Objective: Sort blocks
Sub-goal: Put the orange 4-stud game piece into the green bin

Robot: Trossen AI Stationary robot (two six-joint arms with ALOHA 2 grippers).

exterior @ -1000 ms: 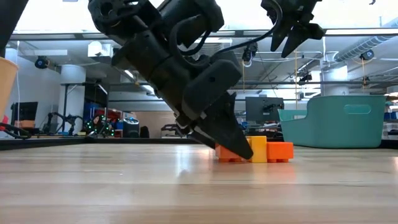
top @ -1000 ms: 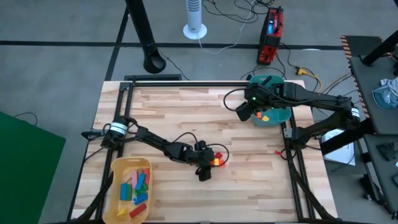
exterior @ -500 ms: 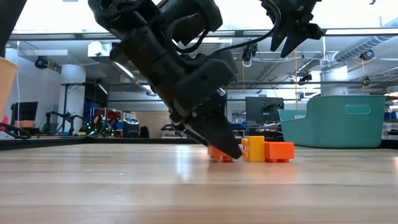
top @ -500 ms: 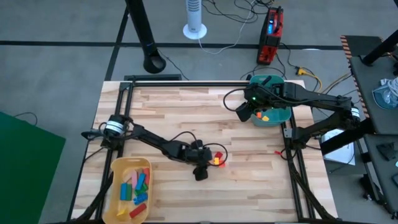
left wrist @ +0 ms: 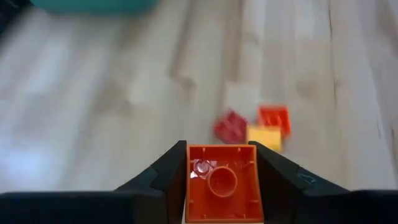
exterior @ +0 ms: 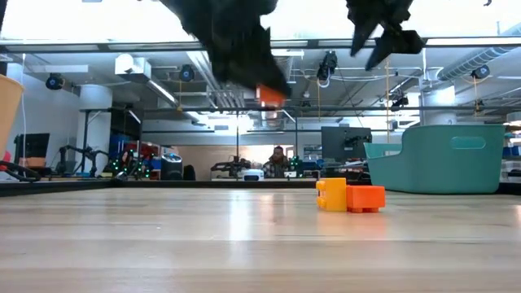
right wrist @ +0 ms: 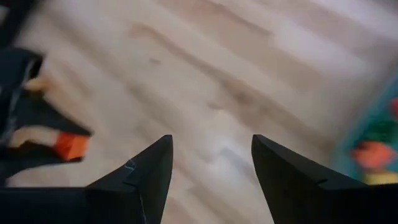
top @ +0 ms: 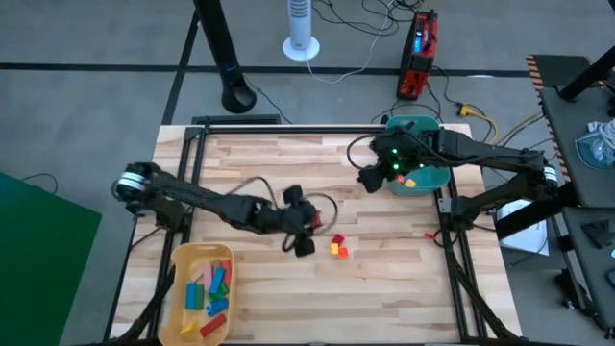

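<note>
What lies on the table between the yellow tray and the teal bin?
In the high view, between the yellow tray and teal bin: the left gripper holding an orange block, and a few loose blocks.

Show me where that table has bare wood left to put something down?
Bare wood spans the far side between the table's far rail and the left gripper. Crowded spots: loose blocks, yellow tray, teal bin.
</note>
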